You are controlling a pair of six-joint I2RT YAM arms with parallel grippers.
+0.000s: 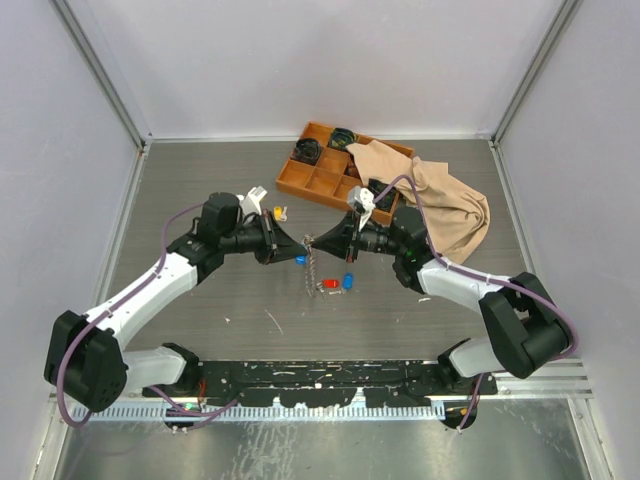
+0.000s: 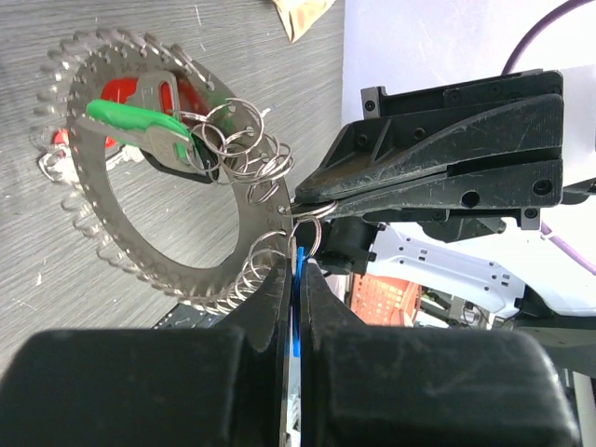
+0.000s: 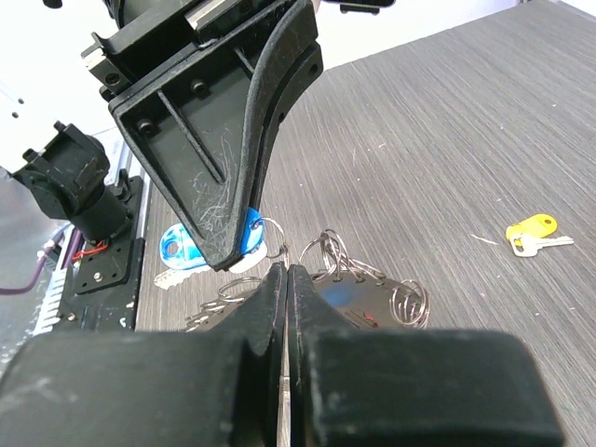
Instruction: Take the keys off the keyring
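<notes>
The keyring [image 2: 88,200] [image 1: 311,270] is a flat silver toothed disc hung with small split rings. It hangs off the table between both grippers. A green-capped key [image 2: 130,119] and a red-capped one [image 2: 121,93] still hang on it. My left gripper [image 2: 298,265] is shut on a blue-capped key [image 3: 247,233], seen as a blue sliver between its fingers. My right gripper [image 3: 287,272] faces it tip to tip, shut on a small split ring [image 2: 312,207] at the disc's edge [image 3: 363,298]. In the top view the left gripper [image 1: 296,250] and the right gripper [image 1: 318,243] meet mid-table.
Loose keys lie on the table: a red one [image 1: 328,285] and a blue one [image 1: 347,281] below the grippers, a yellow one [image 1: 279,212] behind the left gripper. An orange compartment tray [image 1: 320,180] stands at the back, partly under a beige cloth [image 1: 445,205].
</notes>
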